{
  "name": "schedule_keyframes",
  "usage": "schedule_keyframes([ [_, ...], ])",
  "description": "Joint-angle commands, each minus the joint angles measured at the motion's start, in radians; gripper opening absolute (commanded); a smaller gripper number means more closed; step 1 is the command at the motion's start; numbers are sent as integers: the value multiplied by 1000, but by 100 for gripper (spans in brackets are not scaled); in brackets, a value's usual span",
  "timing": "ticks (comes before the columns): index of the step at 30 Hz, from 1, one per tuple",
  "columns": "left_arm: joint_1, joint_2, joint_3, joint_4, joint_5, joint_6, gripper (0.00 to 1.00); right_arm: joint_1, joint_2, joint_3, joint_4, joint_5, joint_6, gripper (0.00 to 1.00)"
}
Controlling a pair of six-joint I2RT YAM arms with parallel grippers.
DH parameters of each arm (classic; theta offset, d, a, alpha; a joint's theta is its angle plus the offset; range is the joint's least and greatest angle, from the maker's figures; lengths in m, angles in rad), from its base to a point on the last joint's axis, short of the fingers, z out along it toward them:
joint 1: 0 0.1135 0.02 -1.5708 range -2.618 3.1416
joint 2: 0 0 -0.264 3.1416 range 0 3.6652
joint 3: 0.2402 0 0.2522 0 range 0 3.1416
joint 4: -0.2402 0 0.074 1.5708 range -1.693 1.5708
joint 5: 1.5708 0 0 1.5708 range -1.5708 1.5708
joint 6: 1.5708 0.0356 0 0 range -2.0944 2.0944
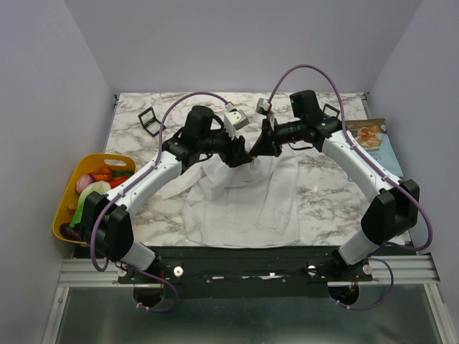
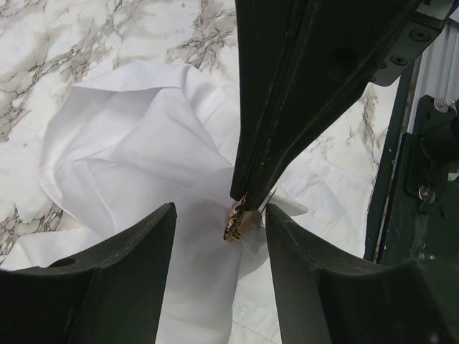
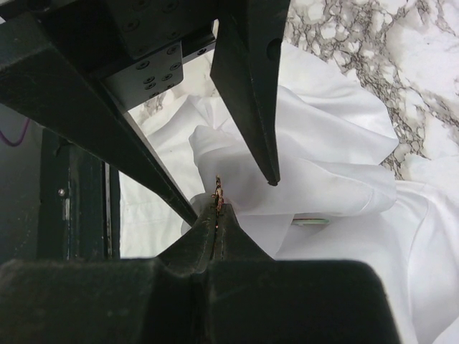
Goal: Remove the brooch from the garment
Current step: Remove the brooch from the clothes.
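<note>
Brooch [image 3: 217,195] pinched at the frame's centre, against the bunched white garment [image 1: 240,201].
Right gripper [image 3: 219,209] jaws are clamped tight on its gold-looking metal; left gripper [image 2: 220,209] jaws stand apart on either side, gripping nothing.

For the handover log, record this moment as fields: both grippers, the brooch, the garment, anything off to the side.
left gripper: open, fingers flanking the brooch
right gripper: shut on the brooch
brooch: small gold piece at the right gripper's tips, against the fabric; colours not visible
garment: white shirt, bunched up near the collar, on the marble table
aside: yellow basket of toy vegetables, table's left edge
</note>
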Motion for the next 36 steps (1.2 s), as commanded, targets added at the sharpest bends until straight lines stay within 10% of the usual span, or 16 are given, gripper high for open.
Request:
schedule_keyframes([
  [1, 3, -24, -14, 20, -24, 14, 64, 2, -53, -13, 2, -9, -1, 1],
  [36, 27, -93, -14, -34, -79, 86, 64, 1, -84, -59, 91, 60, 55, 0],
])
